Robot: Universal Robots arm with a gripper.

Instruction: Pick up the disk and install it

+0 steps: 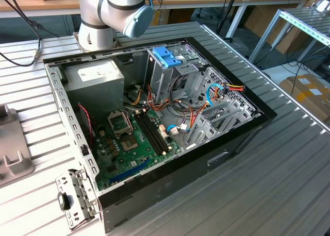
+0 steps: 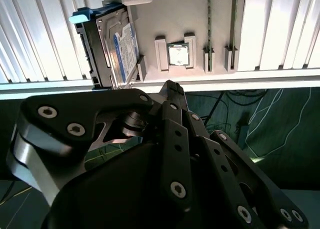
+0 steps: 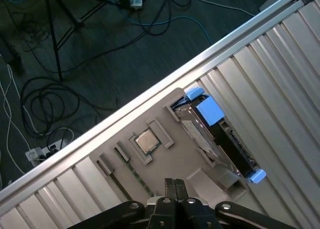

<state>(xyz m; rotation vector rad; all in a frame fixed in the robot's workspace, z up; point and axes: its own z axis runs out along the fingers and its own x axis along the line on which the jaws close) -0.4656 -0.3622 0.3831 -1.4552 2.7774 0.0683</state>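
The disk (image 2: 119, 49) is standing up on its thin side in a slot at one end of the grey tray (image 2: 185, 14), close to a tray corner. It is showing silver metal and a white label with a blue band. Light blue plastic rails are hugging it, with blue tabs sticking out at its ends.

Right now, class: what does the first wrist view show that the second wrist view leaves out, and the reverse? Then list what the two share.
First wrist view: a power strip and a stand's legs on the dark floor.
Second wrist view: the white label with its blue band on the disk, and the screws on the gripper's black links.
Shared: the disk on edge in the grey tray, a square chip in its holder, the ribbed table, and the shut gripper, apart from the disk and holding nothing.
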